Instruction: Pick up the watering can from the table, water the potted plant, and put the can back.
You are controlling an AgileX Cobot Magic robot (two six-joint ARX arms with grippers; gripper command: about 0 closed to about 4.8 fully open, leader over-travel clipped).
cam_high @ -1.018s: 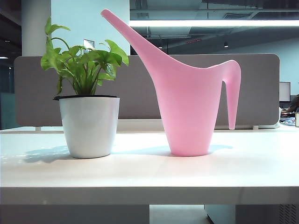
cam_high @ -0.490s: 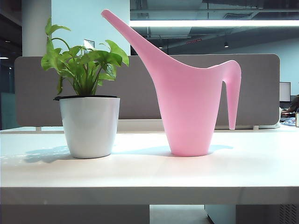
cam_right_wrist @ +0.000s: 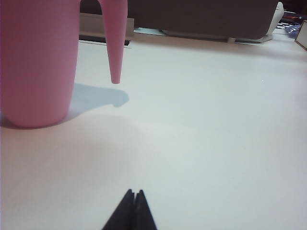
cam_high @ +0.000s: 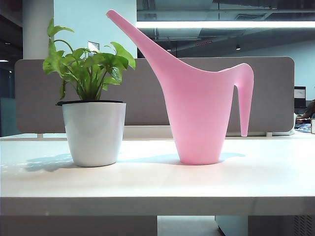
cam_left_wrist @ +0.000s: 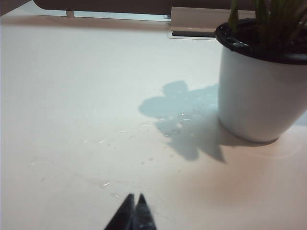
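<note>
On the table: a pink watering can (cam_high: 199,115) stands upright beside a potted plant (cam_high: 93,110), close together but not touching.
Table (cam_high: 157,182): wide, flat, smooth white top with a thick pale front edge; faint specks and smears show near the pot in the left wrist view.
Watering can: smooth matte pink plastic, body tapering to a narrow round base, long slim spout slanting up over the plant, curved handle ending in a free downward point clear of the table.
Potted plant: broad, pointed green leaves rising from a round, tapered white pot with a thin black rim.
Divider (cam_high: 275,93): grey fabric panel with rounded corners, behind both things.
Cut off: the left wrist view shows only the pot and leaf stems; the right wrist view shows only the can's lower body and handle tip.
Hard to make out: neither arm appears in the exterior view.
Left gripper (cam_left_wrist: 134,211): dark pointed fingertips pressed together, holding nothing, near the pot but apart from it.
Right gripper (cam_right_wrist: 133,207): fingertips together, holding nothing, low over bare table, apart from the can.
</note>
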